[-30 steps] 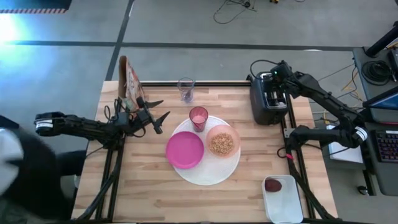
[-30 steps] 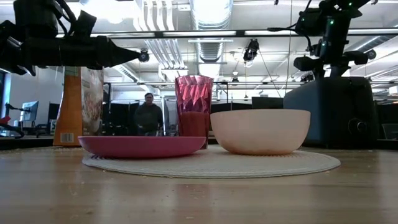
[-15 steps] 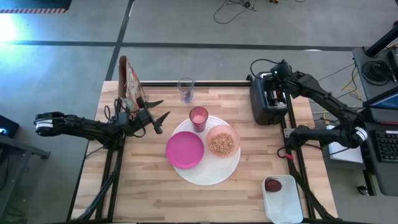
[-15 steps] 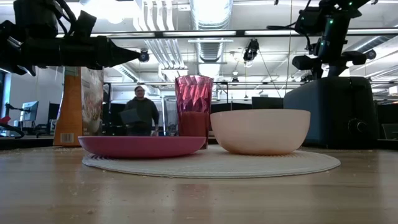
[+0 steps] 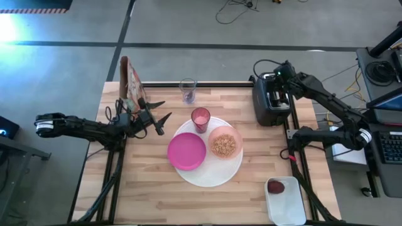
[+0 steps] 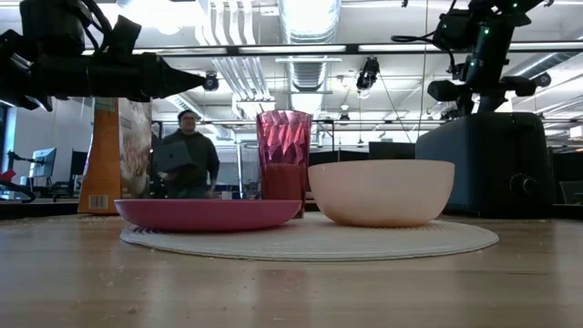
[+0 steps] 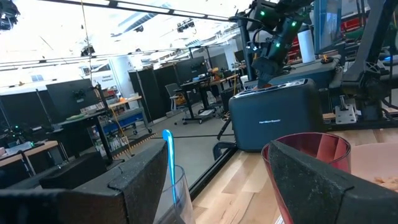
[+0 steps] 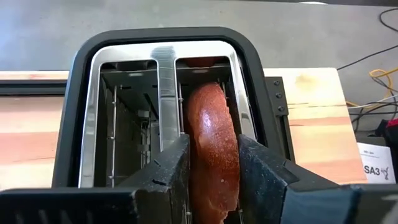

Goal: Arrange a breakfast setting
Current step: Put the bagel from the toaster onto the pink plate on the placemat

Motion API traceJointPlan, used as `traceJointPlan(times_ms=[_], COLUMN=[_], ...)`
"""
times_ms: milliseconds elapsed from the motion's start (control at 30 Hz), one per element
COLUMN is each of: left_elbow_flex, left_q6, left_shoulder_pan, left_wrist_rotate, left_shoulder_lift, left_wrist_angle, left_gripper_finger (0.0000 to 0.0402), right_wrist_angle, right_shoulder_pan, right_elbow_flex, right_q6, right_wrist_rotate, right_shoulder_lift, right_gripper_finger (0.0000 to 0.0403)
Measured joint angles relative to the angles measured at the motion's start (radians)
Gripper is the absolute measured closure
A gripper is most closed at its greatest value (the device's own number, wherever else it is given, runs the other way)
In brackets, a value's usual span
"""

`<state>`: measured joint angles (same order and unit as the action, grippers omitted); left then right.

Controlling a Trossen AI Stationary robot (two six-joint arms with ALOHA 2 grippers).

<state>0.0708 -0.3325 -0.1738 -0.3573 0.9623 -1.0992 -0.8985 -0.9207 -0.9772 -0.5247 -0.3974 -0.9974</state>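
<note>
Right gripper (image 8: 211,186) is pinching the bagel (image 8: 212,143) across its flat faces in the toaster (image 8: 87,93) slot; it's light, squashy, glossy-crusted. Left gripper (image 5: 157,113) is idling part open, empty.

Plates: I count one, a magenta plate on a big round white placemat.
Bowls: one pale pink bowl (image 5: 225,142).
Drinking vessels: two, a pink tumbler (image 5: 200,118) and a clear glass (image 5: 187,90).
Bagels: one bagel (image 8: 213,146), between my right claw's fingers.
Fruit: one dark red round fruit (image 5: 276,186).
Trays: one white tray (image 5: 290,207).
Toasters: one toaster (image 5: 270,100).
Boxes: one cereal box (image 5: 131,81).
My arms: two.
People: one person (image 6: 186,157), far off.
</note>
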Motion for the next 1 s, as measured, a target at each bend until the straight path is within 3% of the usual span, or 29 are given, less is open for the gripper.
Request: traceJointPlan(times_ms=[400, 833, 1000], left_elbow_flex=[0.000, 0.000, 0.000], left_q6=[0.000, 0.000, 0.000], left_shoulder_pan=[0.000, 0.000, 0.000], left_wrist_rotate=[0.000, 0.000, 0.000], left_shoulder_lift=[0.000, 0.000, 0.000], left_wrist_angle=[0.000, 0.000, 0.000], left_gripper_finger=[0.0141, 0.0141, 0.0141], right_wrist_angle=[0.015, 0.014, 0.013], right_shoulder_pan=[0.000, 0.000, 0.000], right_elbow_flex=[0.035, 0.038, 0.039], right_q6=[-0.001, 0.000, 0.001], right_wrist_rotate=[-0.003, 0.010, 0.012], right_shoulder_lift=[-0.011, -0.011, -0.011], right_gripper_finger=[0.0284, 0.0364, 0.0373])
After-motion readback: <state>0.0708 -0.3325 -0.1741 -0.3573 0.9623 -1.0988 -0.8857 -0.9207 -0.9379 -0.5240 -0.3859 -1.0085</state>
